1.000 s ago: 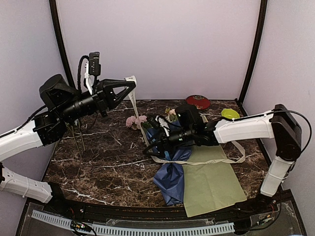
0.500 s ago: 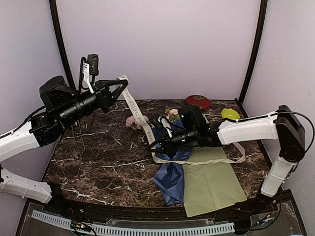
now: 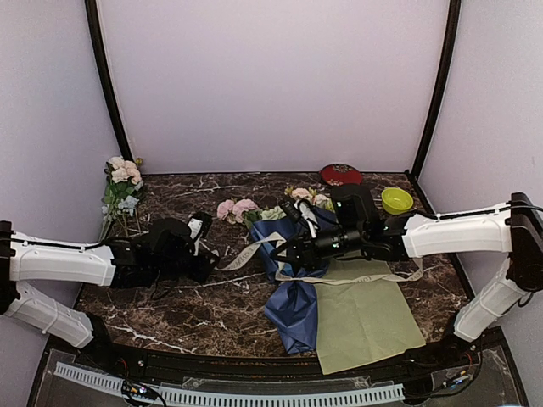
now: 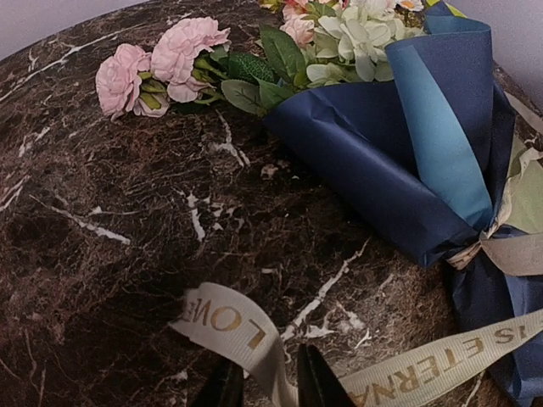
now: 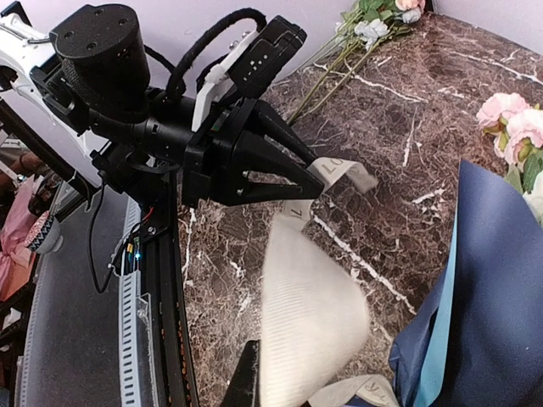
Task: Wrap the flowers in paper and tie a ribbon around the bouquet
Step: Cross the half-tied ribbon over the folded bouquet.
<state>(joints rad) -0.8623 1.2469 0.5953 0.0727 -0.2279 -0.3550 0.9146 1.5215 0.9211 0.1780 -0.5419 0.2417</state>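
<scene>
On the marble tabletop (image 3: 170, 309), the left gripper (image 4: 270, 383) is pinching the ribbon (image 4: 424, 373) near its end while the right gripper (image 3: 287, 249) is clamping it beside the bouquet (image 4: 365, 153); a steady, level pull looks needed to cinch the waist.

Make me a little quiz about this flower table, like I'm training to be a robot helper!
1. True or false: the paper around the flowers is red.
2. Which word shows on the ribbon next to the left tool? A) LOVE B) MOM C) HAPPY
3. Fill in: the small bowl at the back right is coloured ____.

Key: 1 false, it is dark blue. 2 A. 3 yellow-green.
</scene>
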